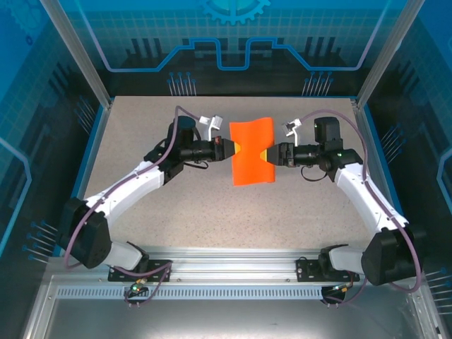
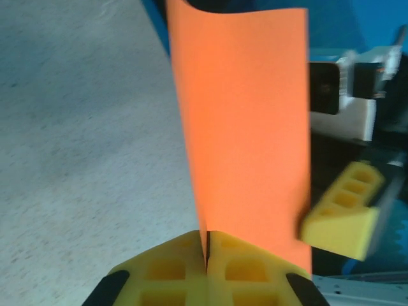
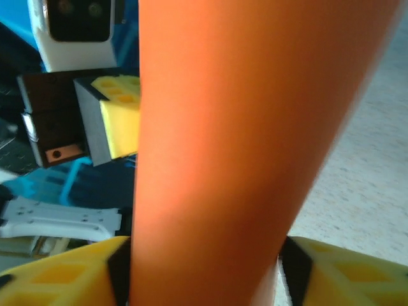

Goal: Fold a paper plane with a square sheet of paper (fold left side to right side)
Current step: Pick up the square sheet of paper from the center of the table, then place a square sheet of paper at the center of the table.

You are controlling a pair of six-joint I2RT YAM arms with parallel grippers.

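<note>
The left hand [image 2: 207, 248] pinched the thin, floppy square sheet of paper [image 1: 252, 152] by one edge above the worktop [image 1: 212, 212], the right hand [image 3: 204, 268] gaping wide around the opposite edge, which looked the safest hold.

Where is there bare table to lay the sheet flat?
Bare table in front of the square sheet of paper, between both arms and the base rail; another strip behind it toward the back wall. Crowded mid-table: left pincer shut on the sheet, right pincer open around its other edge.

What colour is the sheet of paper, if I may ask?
The paper is bright orange-red, clearest from top external.
</note>
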